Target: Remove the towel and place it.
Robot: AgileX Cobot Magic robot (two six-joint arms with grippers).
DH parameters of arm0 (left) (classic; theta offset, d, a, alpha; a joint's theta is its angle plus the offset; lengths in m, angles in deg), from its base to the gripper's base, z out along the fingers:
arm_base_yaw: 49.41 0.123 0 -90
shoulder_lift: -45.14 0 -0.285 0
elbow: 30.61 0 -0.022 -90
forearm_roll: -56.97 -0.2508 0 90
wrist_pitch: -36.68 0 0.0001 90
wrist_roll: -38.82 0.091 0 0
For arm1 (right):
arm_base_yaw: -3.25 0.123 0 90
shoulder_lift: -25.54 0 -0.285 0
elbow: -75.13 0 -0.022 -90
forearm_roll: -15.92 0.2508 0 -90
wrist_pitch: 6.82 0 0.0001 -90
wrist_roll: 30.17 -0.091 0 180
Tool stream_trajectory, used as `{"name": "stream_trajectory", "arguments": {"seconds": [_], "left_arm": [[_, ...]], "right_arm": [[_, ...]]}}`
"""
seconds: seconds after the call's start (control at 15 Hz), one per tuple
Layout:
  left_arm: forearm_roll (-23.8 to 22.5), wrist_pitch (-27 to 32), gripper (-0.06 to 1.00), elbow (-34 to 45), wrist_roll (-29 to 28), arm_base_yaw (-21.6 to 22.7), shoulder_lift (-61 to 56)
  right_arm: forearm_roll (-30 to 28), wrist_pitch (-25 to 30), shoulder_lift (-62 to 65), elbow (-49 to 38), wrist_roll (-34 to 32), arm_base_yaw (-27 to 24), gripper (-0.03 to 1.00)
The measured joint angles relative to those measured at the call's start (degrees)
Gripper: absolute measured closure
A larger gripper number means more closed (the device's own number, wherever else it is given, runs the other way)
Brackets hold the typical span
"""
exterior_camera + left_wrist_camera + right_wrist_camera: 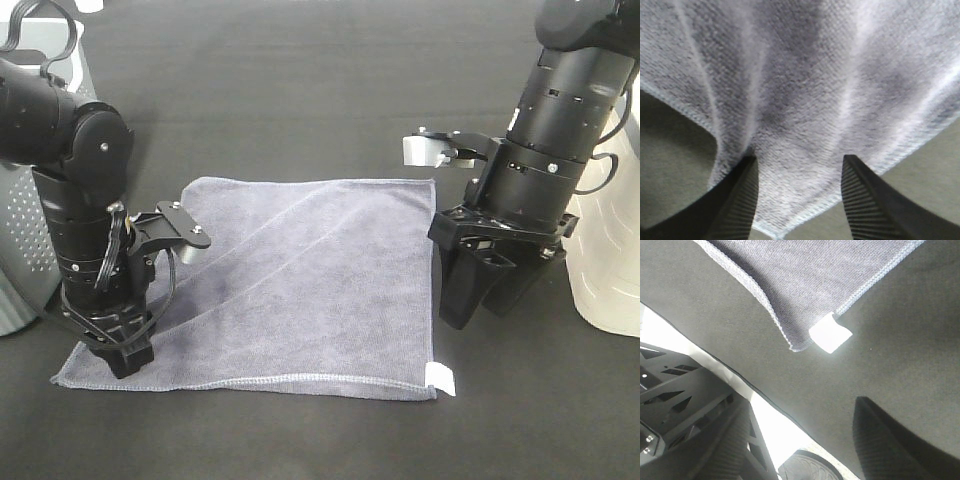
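Lying flat on the black tabletop (300, 90) is a large square grey-lavender microfibre towel (300, 290). At its near left corner the left gripper (128, 358) straddles the cloth, fingers parted, pinching nothing. Just off its right edge the right gripper (475, 300) gapes empty. Placing looks done; next, lift straight clear.

Creased grey-lavender towel (805, 75), hemmed corner on dark table (670, 170), left gripper (799, 160) spread astride that corner

Your left gripper (130, 352) points straight down, jaws parted. Your right gripper (468, 305) tilts downward, its jaws standing wide apart.
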Motion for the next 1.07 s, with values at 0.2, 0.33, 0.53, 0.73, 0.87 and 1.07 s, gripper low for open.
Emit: {"name": "stream_trajectory", "arguments": {"seconds": [0.2,0.33,0.53,0.73,0.87,1.07], "left_arm": [[3.4,7.4,0.47,-4.5,0.0,0.0,-2.1],[4.1,11.6,0.47,-7.0,0.0,0.0,-3.4],[2.9,13.6,0.47,-12.6,-0.3,0.0,-4.1],[-2.5,17.2,0.47,-19.5,-4.5,0.0,-4.3],[-7.4,18.2,0.47,-21.8,-8.3,0.0,-4.5],[-13.0,18.5,0.47,-22.3,-11.4,0.0,-4.5]], "right_arm": [[0.0,0.0,0.0,0.0,-1.3,0.0,0.41],[0.5,0.0,0.5,0.0,-2.0,0.0,0.41],[1.0,0.0,2.7,-1.8,0.5,1.4,0.41],[-0.9,-9.6,4.5,-5.7,1.6,7.0,0.41],[-1.4,-20.1,4.5,-8.7,1.6,10.5,0.41],[-4.1,-30.5,4.5,-14.3,1.7,14.3,0.41]]}}
